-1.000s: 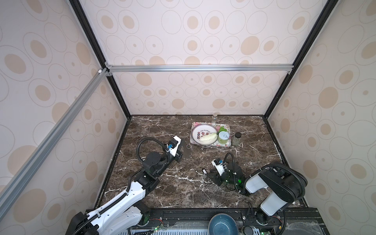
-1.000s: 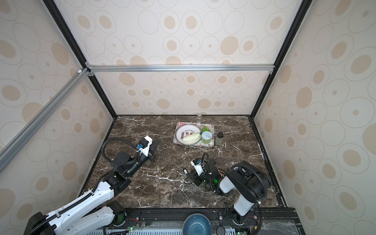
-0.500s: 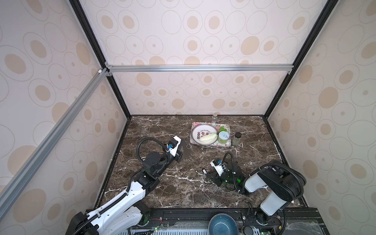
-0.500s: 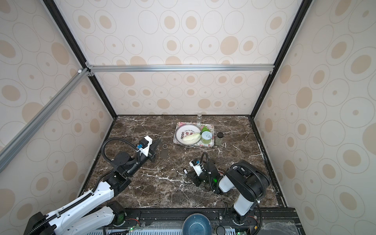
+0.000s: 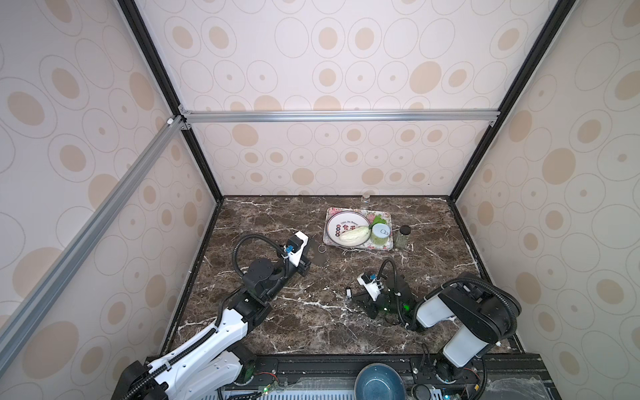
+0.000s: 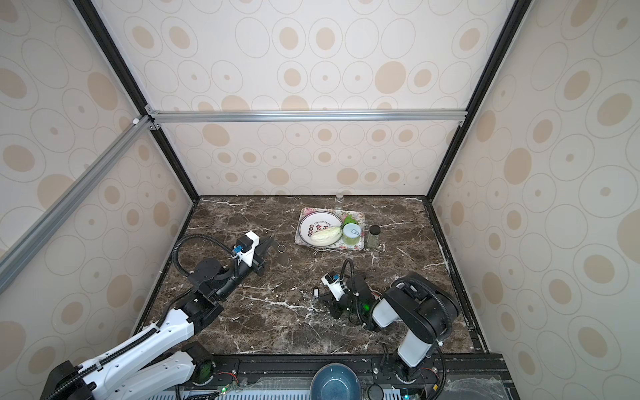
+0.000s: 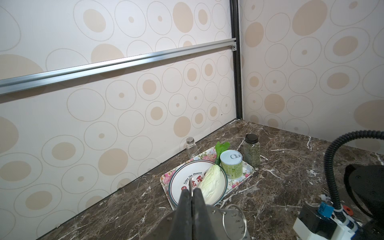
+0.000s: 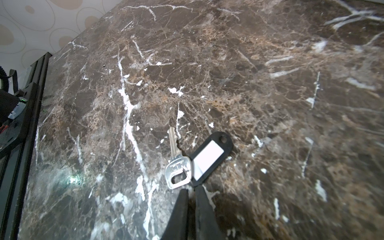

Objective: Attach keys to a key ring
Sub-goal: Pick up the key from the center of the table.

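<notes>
**A:** Only the right gripper [image 8: 192,190] has changed in the last second: its jaws have drawn nearly together. The left arm hasn't budged.

**B:** What is it after?

**A:** The keys [image 8: 180,164], flat on the table [image 8: 249,72] at about 5 o'clock from its centre. They are a silver key [image 8: 172,139] and a black tag [image 8: 225,138] lying side by side. The tips are at the near end of the tag, probably because it's easier to pinch than the key. Whether they've caught it, I cannot tell.

**B:** And the ring?

**A:** The key ring [image 7: 224,222] is at 11 o'clock from the keys in a top view [image 5: 321,248]. The left gripper [image 7: 191,190] is closed tight on it, with a sliver of metal showing between the tips. I'd judge it's being held steady so a key can be threaded on.

**B:** Farther back?

**A:** A tray [image 7: 246,173] of food at 12 o'clock, out of the way.
</notes>
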Motion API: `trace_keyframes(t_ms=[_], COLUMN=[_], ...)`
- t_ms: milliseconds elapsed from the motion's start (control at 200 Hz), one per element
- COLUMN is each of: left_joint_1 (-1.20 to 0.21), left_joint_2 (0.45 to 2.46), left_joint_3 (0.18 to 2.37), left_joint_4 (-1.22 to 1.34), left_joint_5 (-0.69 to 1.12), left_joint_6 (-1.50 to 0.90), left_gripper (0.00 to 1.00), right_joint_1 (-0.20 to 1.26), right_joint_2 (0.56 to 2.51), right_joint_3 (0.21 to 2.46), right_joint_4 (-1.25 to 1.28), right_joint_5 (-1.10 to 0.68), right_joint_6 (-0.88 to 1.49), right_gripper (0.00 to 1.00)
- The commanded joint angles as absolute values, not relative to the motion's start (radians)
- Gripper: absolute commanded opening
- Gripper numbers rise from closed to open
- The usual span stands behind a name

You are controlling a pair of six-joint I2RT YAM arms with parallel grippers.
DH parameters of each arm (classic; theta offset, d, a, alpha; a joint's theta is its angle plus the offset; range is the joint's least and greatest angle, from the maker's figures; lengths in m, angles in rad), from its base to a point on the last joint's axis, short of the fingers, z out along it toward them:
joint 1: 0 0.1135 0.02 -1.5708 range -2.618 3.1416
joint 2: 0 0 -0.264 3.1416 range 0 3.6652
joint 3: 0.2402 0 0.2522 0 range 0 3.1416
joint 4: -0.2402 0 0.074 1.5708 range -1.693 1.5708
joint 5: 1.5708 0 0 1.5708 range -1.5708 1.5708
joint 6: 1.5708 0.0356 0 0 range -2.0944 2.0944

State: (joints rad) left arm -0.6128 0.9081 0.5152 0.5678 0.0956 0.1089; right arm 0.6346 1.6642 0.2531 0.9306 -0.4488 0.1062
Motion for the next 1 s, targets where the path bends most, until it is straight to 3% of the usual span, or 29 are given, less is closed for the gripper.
trace_keyframes(t_ms=[0,250,425,995], left_joint_1=[-0.608,-0.608,-0.608,-0.608], left_joint_2=[0.901,0.901,0.900,0.894], left_joint_3=[0.532,0.532,0.532,0.531], left_joint_4=[0.625,0.624,0.623,0.620], left_joint_5=[0.101,0.101,0.101,0.100], left_joint_6=[0.110,0.110,0.112,0.111], left_gripper=[0.00,0.00,0.00,0.00], right_joint_1=[0.635,0.636,0.636,0.637], right_joint_2=[1.669,1.689,1.708,1.715], right_joint_3=[0.247,0.262,0.276,0.275], right_joint_4=[0.913,0.901,0.914,0.940], right_joint_5=[-0.465,-0.440,-0.467,-0.498], right_joint_6=[0.094,0.090,0.091,0.107], right_gripper=[0.11,0.21,0.22,0.00])
